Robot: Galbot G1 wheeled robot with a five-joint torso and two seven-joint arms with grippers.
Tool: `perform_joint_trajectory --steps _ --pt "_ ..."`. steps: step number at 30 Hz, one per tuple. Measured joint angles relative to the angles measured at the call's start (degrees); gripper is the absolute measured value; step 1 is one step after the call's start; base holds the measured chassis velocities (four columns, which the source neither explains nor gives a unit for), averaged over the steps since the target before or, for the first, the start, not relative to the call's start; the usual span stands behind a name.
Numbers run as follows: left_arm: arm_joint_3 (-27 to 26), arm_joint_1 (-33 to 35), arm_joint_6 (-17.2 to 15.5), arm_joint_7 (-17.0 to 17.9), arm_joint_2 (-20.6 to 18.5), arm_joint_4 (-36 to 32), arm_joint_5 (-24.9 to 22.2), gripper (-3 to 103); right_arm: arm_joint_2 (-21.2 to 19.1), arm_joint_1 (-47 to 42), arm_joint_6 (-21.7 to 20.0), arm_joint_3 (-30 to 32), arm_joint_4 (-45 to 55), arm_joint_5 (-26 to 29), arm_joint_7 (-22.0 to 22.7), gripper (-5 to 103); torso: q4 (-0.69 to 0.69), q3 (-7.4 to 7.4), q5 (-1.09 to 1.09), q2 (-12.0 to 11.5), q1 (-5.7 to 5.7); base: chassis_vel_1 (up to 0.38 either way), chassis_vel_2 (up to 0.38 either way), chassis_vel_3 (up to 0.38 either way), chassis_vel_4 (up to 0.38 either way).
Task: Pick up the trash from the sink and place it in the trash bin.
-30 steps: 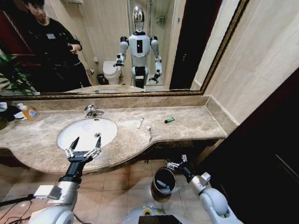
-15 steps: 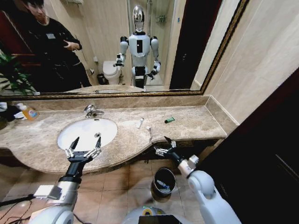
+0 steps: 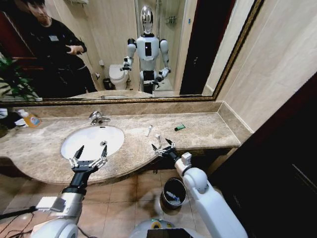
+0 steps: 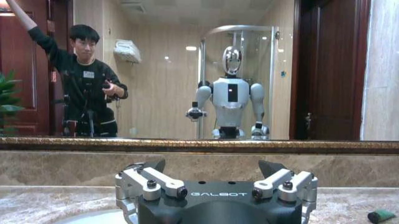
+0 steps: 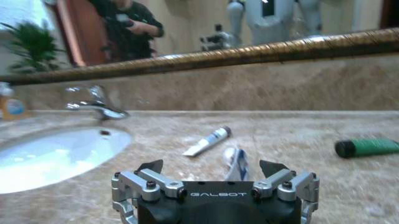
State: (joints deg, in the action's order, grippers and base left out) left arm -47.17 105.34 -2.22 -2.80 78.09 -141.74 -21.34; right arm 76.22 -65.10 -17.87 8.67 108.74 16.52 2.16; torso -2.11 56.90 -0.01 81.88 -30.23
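My right tool [image 3: 162,147] hovers released at the tabletop [image 3: 208,131] edge, beside a white-and-blue tube. The small tube [image 3: 149,130] and green packet [image 3: 180,127] remain too (something already lies in the bin [image 3: 174,192]). My left tool [image 3: 89,154] waits released by the sink [image 3: 92,141].

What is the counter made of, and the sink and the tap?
The counter looks like polished marble or similar stone: mottled beige-brown with pale veins and a soft shine. The sink seems glazed white ceramic, smooth and glossy, though that is a guess from its look. The tap appears to be chrome-plated metal, with mirror-like reflections.
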Motion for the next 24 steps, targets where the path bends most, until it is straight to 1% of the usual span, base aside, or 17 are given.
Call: perform_joint_trajectory --steps 2,3,5,13,14,16,17,20,21,22,23,24 --pt "0.00 0.00 0.00 0.00 0.00 0.00 0.00 100 0.83 0.91 -0.29 -0.88 -1.33 0.04 2.16 100 0.00 0.00 0.00 0.00 0.00 0.000 0.000 0.000 0.000" --pt "0.00 0.00 0.00 0.00 0.00 0.00 0.00 100 0.83 0.91 -0.29 -0.88 -1.33 0.04 2.16 100 0.00 0.00 0.00 0.00 0.00 0.000 0.000 0.000 0.000" --pt "0.00 0.00 0.00 0.00 0.00 0.00 0.00 100 1.34 1.90 -0.45 -1.62 -2.71 0.27 3.65 100 0.00 0.00 0.00 0.00 0.00 0.000 0.000 0.000 0.000" --pt "0.00 0.00 0.00 0.00 0.00 0.00 0.00 100 1.77 3.71 -0.53 -2.41 -5.53 0.64 7.15 100 0.00 0.00 0.00 0.00 0.00 0.000 0.000 0.000 0.000" --pt "0.00 0.00 0.00 0.00 0.00 0.00 0.00 100 1.76 3.85 -0.53 -2.41 -5.80 0.85 7.40 103 0.00 0.00 0.00 0.00 0.00 0.000 0.000 0.000 0.000" --pt "0.00 0.00 0.00 0.00 0.00 0.00 0.00 100 1.69 3.93 -0.53 -2.40 -6.01 1.00 7.59 103 0.00 0.00 0.00 0.00 0.00 0.000 0.000 0.000 0.000" --pt "0.00 0.00 0.00 0.00 0.00 0.00 0.00 100 1.64 3.95 -0.53 -2.37 -6.22 1.19 7.79 96 0.00 0.00 0.00 0.00 0.00 0.000 0.000 0.000 0.000" --pt "-0.01 0.00 0.00 0.00 0.00 0.00 0.00 100 1.64 3.91 -0.52 -2.23 -6.42 1.29 7.90 96 0.00 0.00 0.01 0.00 0.00 0.000 0.000 0.000 0.000" --pt "0.00 0.00 0.00 0.00 0.00 0.00 0.00 100 1.65 3.86 -0.52 -2.15 -6.46 1.31 7.90 86 0.00 0.00 0.01 0.00 0.00 0.000 0.000 0.000 0.000" --pt "0.00 0.00 0.00 0.00 0.00 0.00 0.00 100 1.65 3.86 -0.52 -2.15 -6.46 1.31 7.90 86 0.00 0.00 0.01 0.00 0.00 0.000 0.000 0.000 0.000" --pt "0.00 0.00 0.00 0.00 0.00 0.00 0.00 100 1.65 3.81 -0.53 -2.09 -6.46 1.32 7.90 76 0.00 0.00 0.01 0.00 0.00 0.000 0.000 0.000 0.000" --pt "0.00 0.00 0.00 0.00 0.00 0.00 0.00 100 1.64 3.76 -0.59 -2.05 -6.46 1.32 7.89 76 0.00 0.00 0.01 0.00 0.00 0.000 0.000 0.000 0.000"
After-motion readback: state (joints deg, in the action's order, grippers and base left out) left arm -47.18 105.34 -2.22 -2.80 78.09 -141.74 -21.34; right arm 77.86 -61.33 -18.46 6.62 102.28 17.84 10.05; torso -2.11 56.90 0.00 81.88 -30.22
